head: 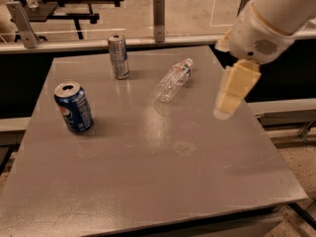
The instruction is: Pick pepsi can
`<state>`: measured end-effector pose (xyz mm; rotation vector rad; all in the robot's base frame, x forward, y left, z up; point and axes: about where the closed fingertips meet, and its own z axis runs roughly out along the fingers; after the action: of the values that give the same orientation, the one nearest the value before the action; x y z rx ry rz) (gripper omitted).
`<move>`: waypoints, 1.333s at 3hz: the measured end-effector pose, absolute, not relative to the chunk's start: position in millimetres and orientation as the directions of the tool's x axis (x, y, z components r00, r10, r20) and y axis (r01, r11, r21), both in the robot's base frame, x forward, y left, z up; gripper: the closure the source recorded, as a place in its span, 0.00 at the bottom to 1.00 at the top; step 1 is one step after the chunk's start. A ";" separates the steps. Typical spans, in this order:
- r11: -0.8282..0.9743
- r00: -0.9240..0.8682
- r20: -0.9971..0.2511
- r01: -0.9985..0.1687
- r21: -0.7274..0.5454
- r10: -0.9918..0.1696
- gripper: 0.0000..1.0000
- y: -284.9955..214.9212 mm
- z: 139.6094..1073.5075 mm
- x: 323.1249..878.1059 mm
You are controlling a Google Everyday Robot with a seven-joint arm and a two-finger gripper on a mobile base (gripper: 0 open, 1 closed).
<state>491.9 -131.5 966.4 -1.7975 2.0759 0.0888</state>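
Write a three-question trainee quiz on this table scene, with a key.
1. True or false: the clear bottle lies on its side, to the right of the upright silver can.
2. Where does the pepsi can stand? A) near the left edge of the table B) at its centre C) against the bottle
3. Fill in: the gripper hangs over the table's ____ side, well apart from the pepsi can.
Key: 1 true; 2 A; 3 right.
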 end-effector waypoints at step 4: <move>0.004 0.092 -0.553 -0.985 -0.170 -0.828 0.00 67.5 945.2 526.3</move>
<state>526.3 67.5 945.2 -1.8637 1.7754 0.4018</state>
